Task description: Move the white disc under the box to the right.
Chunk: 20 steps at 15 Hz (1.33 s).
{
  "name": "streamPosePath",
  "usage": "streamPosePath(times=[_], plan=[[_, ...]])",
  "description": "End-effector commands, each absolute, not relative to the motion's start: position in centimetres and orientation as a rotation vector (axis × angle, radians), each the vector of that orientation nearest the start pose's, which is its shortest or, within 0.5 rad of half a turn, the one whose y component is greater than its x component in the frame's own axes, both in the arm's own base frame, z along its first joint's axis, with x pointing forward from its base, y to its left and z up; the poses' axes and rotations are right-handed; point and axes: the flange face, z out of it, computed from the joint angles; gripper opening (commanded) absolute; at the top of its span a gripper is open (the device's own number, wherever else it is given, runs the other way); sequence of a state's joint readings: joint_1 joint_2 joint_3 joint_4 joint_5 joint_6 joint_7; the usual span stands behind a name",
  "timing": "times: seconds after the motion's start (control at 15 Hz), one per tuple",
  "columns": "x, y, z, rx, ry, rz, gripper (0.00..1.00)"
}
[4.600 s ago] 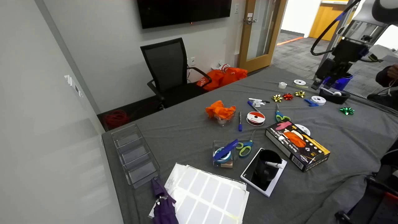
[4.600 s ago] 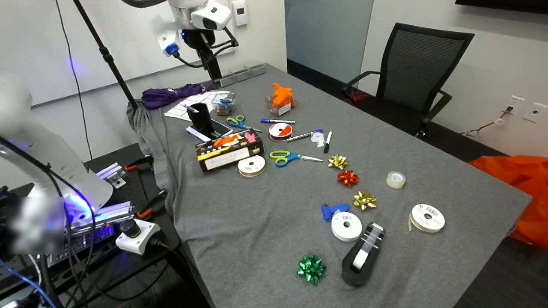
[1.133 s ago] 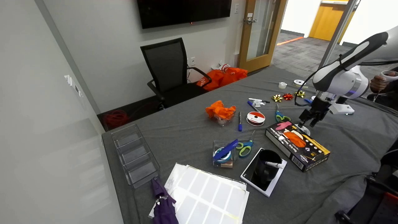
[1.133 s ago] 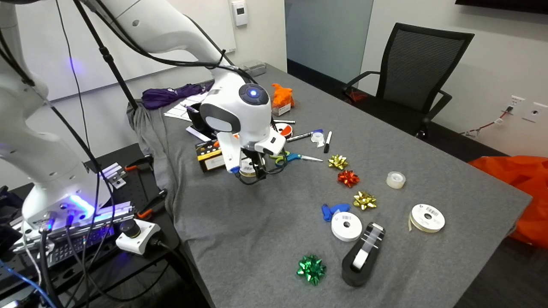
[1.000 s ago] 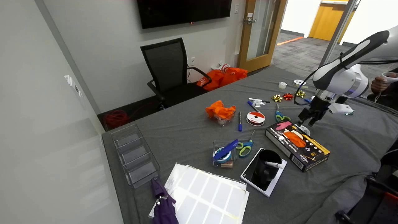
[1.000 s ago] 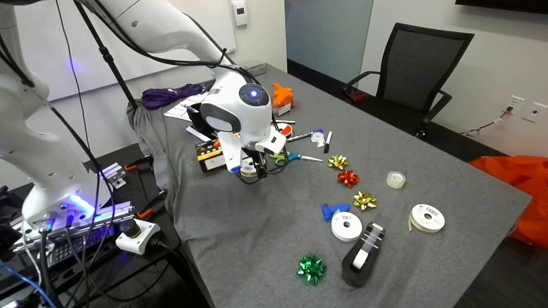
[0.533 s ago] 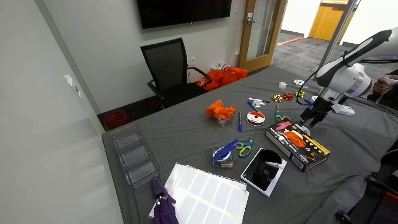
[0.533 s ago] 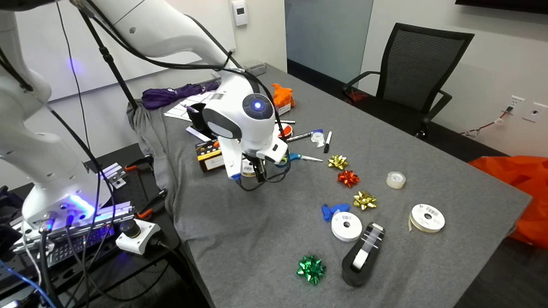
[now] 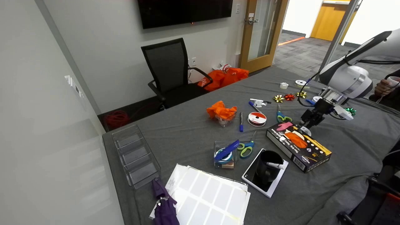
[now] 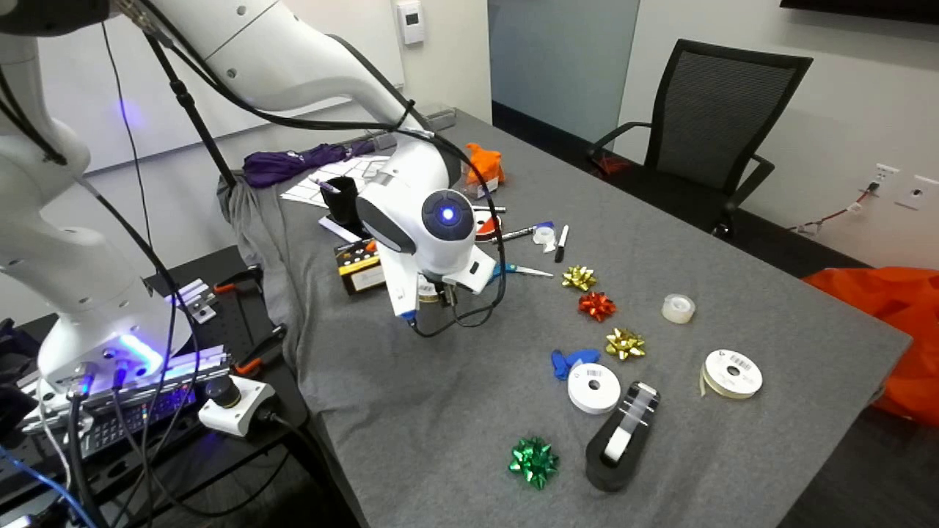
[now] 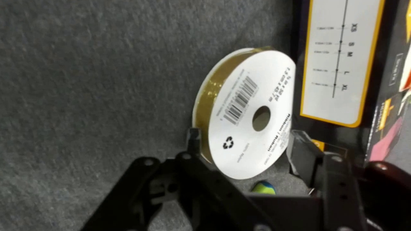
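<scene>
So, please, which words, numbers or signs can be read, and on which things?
On the white disc:
"Ribbon / Ruban"
"1.5 cm x 45.7 m"
"in x 50 yd" (fraction unclear)
"100% Nylon" (faint)
recycling sign
On the box:
"XS", "S", "M", "L", "XL"
All other print: too small or blurred.

Office room, wall screen [image 9: 186, 12], mesh chair [image 9: 166, 64], whiteboard [image 10: 81, 95]
</scene>
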<state>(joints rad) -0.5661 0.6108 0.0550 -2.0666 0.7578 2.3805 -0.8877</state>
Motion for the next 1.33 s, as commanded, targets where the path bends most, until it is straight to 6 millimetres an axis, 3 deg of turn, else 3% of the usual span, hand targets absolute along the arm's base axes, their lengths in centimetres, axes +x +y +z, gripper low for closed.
streamPosePath(times=[0.0, 0.4, 0.87, 1.27], plan=[[48.6, -26.8, 10.5, -2.53, 0.321, -0.131, 0.4], [48.4, -27.5, 10.0, -2.546, 0.324, -0.106, 0.01], [47.3, -29.2, 12.0, -2.493, 0.306, -0.069, 0.0], [45.2, -33.4, 15.4, -2.471, 0.277, -0.034, 0.0]])
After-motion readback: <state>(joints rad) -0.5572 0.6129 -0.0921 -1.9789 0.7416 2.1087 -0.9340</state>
